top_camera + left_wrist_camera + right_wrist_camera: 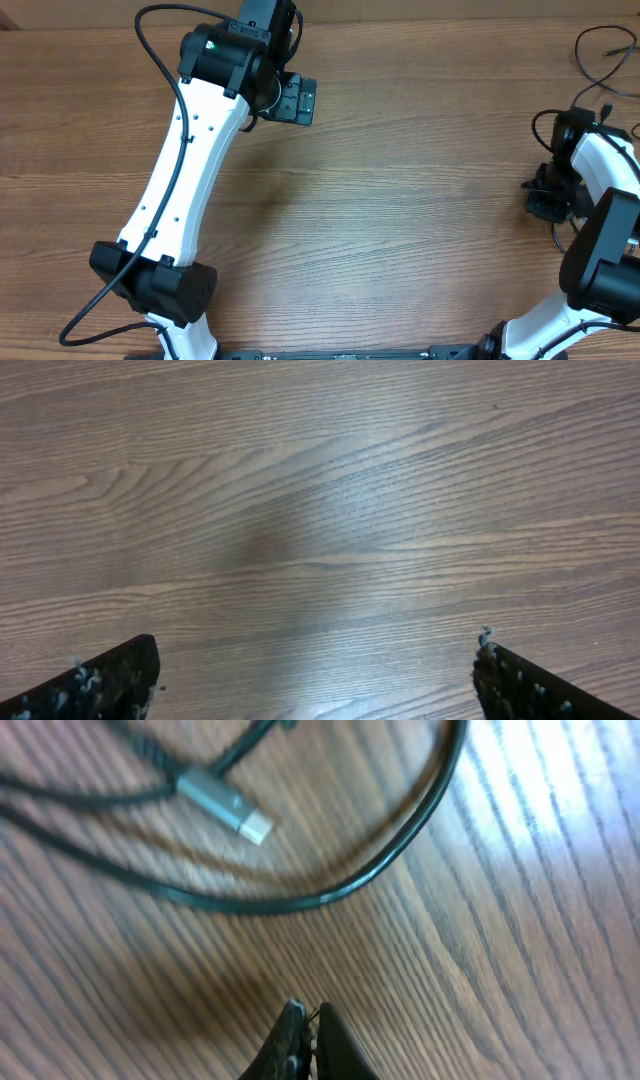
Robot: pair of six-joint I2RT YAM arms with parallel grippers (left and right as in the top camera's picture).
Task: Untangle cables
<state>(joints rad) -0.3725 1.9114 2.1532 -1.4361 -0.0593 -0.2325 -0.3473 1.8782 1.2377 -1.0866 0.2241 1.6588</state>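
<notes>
The cables (603,62) lie as thin black loops at the table's far right corner. The right wrist view shows them close: a black cord (400,840) curves across the wood, and a silver plug end (228,806) rests beside it. My right gripper (311,1017) is shut just short of that curve, with no cord visibly between its fingers. Overhead, the right gripper (547,196) sits at the right edge, below the loops. My left gripper (296,100) is at the far centre, wide open over bare wood, its fingertips (115,678) far apart in the left wrist view.
The wooden table (400,220) fills the view. The left arm (185,190) stretches diagonally from the near left to the far centre. Thick black robot wires (160,60) arc beside it. The right arm (600,250) stands folded at the right edge.
</notes>
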